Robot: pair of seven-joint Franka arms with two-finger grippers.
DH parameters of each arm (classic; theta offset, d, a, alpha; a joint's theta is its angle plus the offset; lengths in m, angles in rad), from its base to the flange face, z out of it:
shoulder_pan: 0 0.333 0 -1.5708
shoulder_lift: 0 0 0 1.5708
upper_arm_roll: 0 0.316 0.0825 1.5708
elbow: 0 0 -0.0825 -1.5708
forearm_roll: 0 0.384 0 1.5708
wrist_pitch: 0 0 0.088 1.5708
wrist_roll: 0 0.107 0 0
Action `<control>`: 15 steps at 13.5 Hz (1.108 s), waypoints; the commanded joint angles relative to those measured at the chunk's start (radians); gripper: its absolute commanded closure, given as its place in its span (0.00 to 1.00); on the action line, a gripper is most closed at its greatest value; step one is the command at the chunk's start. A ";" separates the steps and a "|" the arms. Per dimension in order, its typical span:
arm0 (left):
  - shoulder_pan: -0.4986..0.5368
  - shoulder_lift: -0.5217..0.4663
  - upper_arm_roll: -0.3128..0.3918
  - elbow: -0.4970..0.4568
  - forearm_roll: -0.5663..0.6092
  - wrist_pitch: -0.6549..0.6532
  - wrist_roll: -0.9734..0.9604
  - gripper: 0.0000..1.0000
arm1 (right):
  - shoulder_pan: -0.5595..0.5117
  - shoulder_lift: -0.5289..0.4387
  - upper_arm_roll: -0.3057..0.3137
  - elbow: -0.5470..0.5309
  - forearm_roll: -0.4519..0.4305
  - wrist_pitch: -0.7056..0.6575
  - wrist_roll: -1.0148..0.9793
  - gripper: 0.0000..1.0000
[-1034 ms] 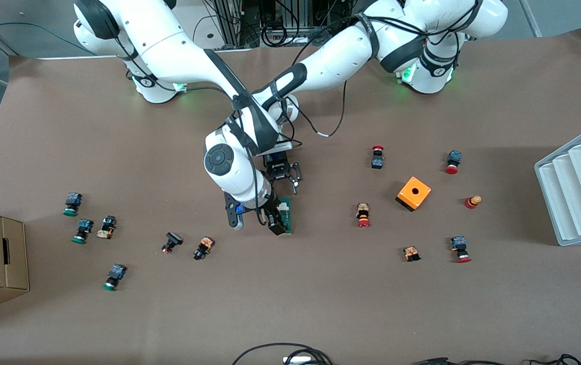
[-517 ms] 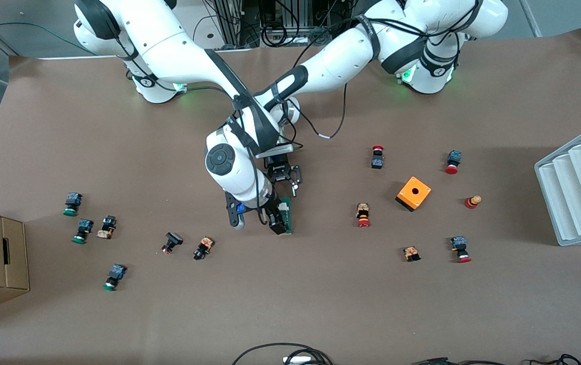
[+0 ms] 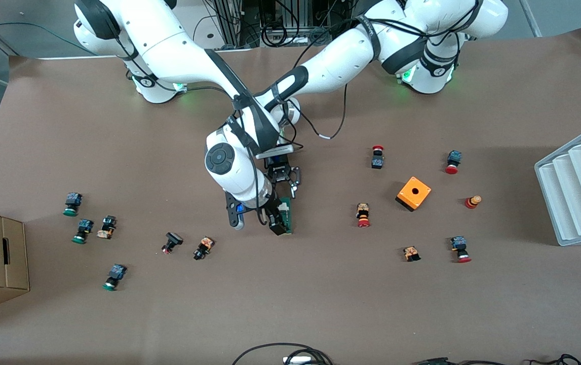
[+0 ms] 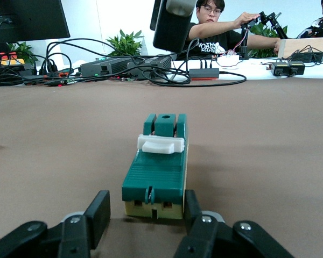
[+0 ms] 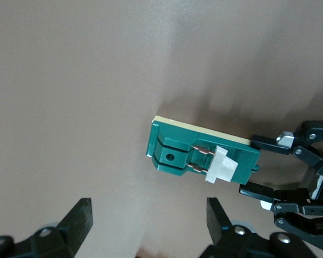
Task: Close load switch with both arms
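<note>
1. The load switch (image 3: 285, 215), a narrow dark-green plastic block on a cream base with a white lever (image 4: 160, 144) across its top, lies flat mid-worktop with its long axis running 12 to 6 o'clock in the front view.
2. The left end effector (image 3: 285, 177) has drawn its fingers (image 4: 99, 210) in from a wider spread. They now bracket the switch's 12 o'clock end narrowly, one touching and the other showing a slim gap, so the switch looks nearly braced but not yet clamped.
3. From that end effector the switch sits at 6 o'clock, just beside it.
4. The right end effector (image 5: 148, 231) hangs over the 6 o'clock end with its fingers spread wide, holding nothing. The lever is probably its target.
5. The brown paper-covered worktop (image 3: 320, 304) also carries an orange plastic box with a hole (image 3: 414, 192), well apart at 3 o'clock.
</note>
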 commanded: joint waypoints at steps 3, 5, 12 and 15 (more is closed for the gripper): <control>0.007 0.019 -0.003 0.021 0.009 0.009 0.048 0.41 | 0.012 -0.092 0.002 -0.161 0.036 0.086 0.002 0.12; 0.007 0.019 -0.004 0.021 0.009 0.011 0.048 0.41 | 0.026 -0.109 0.003 -0.190 0.039 0.095 0.004 0.15; 0.007 0.017 -0.004 0.022 0.009 0.011 0.050 0.41 | 0.108 -0.098 0.003 -0.273 0.124 0.220 0.005 0.23; 0.007 0.017 -0.004 0.022 0.009 0.011 0.050 0.41 | 0.109 -0.075 0.002 -0.265 0.125 0.221 0.005 0.24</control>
